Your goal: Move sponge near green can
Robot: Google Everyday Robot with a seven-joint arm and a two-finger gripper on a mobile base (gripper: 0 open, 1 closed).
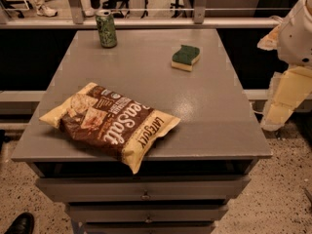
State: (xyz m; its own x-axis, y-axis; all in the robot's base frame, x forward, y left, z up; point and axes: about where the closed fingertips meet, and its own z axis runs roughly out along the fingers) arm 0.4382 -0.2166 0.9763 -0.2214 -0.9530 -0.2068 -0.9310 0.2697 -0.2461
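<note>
Grey table top (146, 77) over drawers (145, 189), speckled floor (275, 204). Green can (106, 29) at the far left, sponge (185, 57) well apart, chip bag (109, 123) at the front. Gripper (279, 106) hangs off the right edge — open and empty.

Gripper (280, 112): pale yellow-cream, under white arm (300, 30), hanging just off table's right edge.
Table (146, 77): plain mid-grey top, grey drawer fronts; left of gripper in view.
Sponge (185, 57): dark green top, pale yellow base; nearest thing to gripper, up-left of it.
Green can (106, 29): mottled green pattern, silver rim; well left of gripper, beyond sponge.
Chip bag (109, 123): dark brown middle, yellow ends, white lettering, tan chip pictures; left of gripper.
Floor (282, 199): speckled beige, below gripper.
Shoe (19, 224): black, far lower left.
</note>
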